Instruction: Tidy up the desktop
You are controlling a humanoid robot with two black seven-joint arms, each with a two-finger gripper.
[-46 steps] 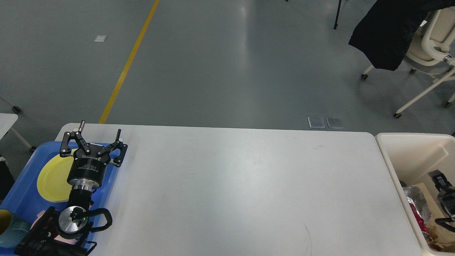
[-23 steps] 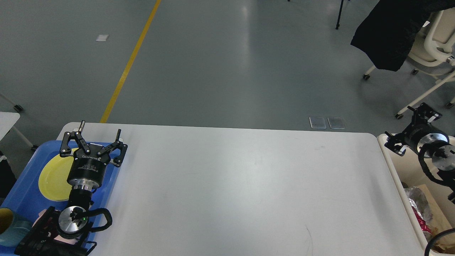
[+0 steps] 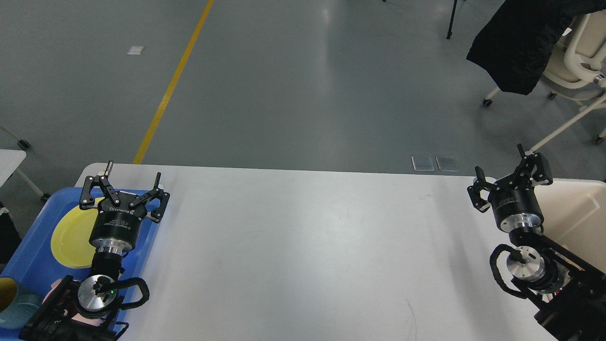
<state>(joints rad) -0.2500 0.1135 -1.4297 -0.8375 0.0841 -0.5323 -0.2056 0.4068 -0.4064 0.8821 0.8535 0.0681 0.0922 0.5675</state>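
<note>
- Head view, the room: a grey floor with a yellow line (image 3: 171, 85) runs beyond the desktop (image 3: 303, 246), and a chair draped in a black cloth (image 3: 516, 42) stands past the desktop's far right corner.
- The desktop fills the middle of the view, and nothing lies on its bare white top apart from a few faint marks.
- At the desktop's left end sits a blue tray (image 3: 33, 246) holding a yellow plate (image 3: 71, 237); a cup (image 3: 12, 300) shows at the tray's near corner, partly cut by the frame edge.
- The left gripper (image 3: 131, 176) hangs over the tray's right rim, its fingers spread wide and holding nothing, just where it was a second ago.
- The change is on the right: the right gripper (image 3: 499, 166) has risen out of the cream bin (image 3: 568, 208) at the desktop's right end and now hovers over the desktop's right edge, fingers apart and seemingly empty, though the angle is poor.
- My reading: the last piece went into the bin, the arm is drawing back, and the tidying looks all but done.
</note>
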